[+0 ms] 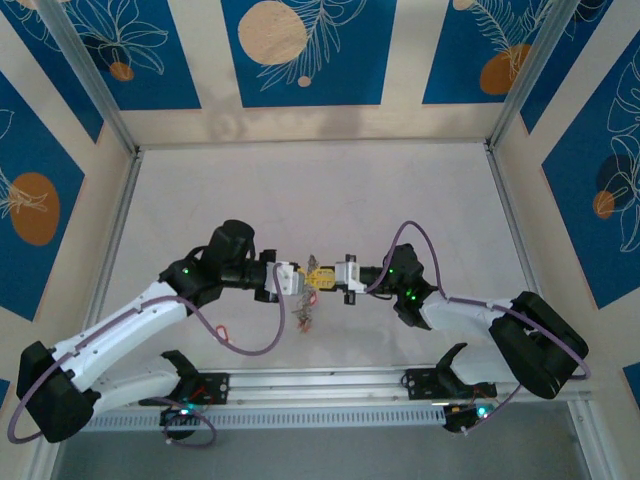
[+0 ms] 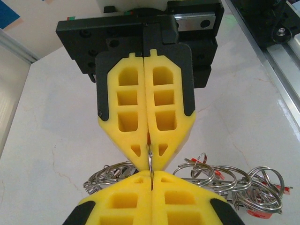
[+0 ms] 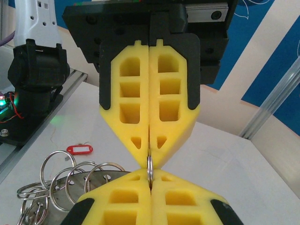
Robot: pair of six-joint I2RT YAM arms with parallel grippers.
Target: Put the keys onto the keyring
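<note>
Both grippers meet tip to tip above the table's middle. My left gripper point(image 1: 297, 279) point(image 2: 151, 177) and my right gripper point(image 1: 338, 277) point(image 3: 150, 176) are each shut on the same small split ring point(image 2: 151, 159) point(image 3: 150, 168), seen edge-on between the yellow fingers. Below them hangs the keyring point(image 3: 77, 187), a flat grey plate with holes, fringed with steel rings point(image 2: 225, 180) and red-tagged keys point(image 2: 255, 213). The bunch point(image 1: 307, 312) dangles just under the fingertips. One red-tagged key point(image 1: 222, 329) point(image 3: 79, 149) lies alone on the table by the left arm.
An aluminium rail point(image 1: 330, 382) with the arm bases runs along the near edge. Frame posts and blue patterned walls point(image 1: 300, 50) enclose the white table point(image 1: 320, 200) on three sides.
</note>
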